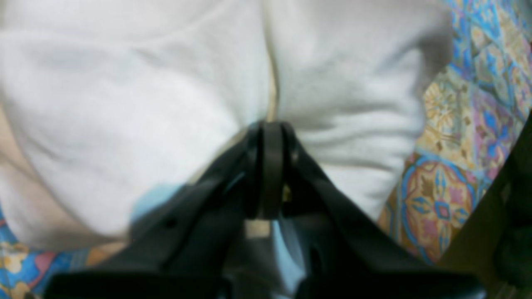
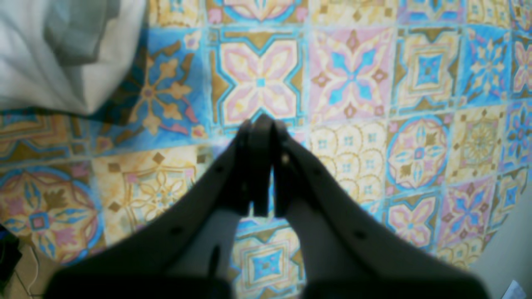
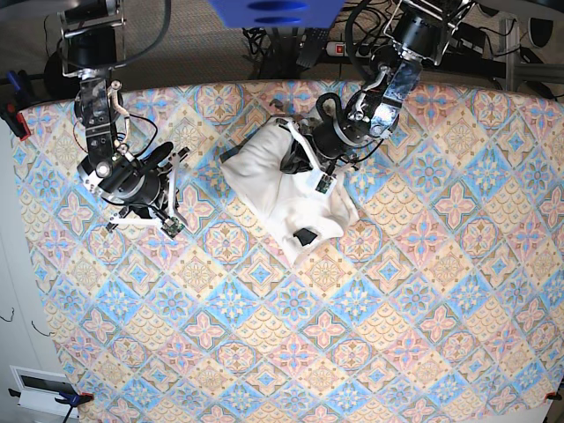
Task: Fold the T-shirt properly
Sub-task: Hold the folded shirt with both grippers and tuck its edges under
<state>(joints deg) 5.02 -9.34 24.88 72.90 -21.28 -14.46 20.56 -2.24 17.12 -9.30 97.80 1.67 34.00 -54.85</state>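
T-shirt [image 3: 282,189]: bunched white heap on patterned cloth [image 3: 352,335], toward 12 o'clock from centre.
Left gripper [image 1: 271,126]: jaws clamped on shirt fabric.
Right gripper [image 2: 261,120]: jaws together, empty, over cloth at 9 o'clock.

The base view looks straight down from high above, taking in the whole patterned tablecloth [image 3: 264,352] with both arms reaching in from the far edge. The left wrist view sits just behind the left gripper [image 1: 272,128], looking along its closed jaws, very near the T-shirt [image 1: 124,104]; it seems slightly out of focus. The right wrist view looks likewise past the right gripper [image 2: 262,124] at the cloth, catching the shirt's edge, which all three views share.
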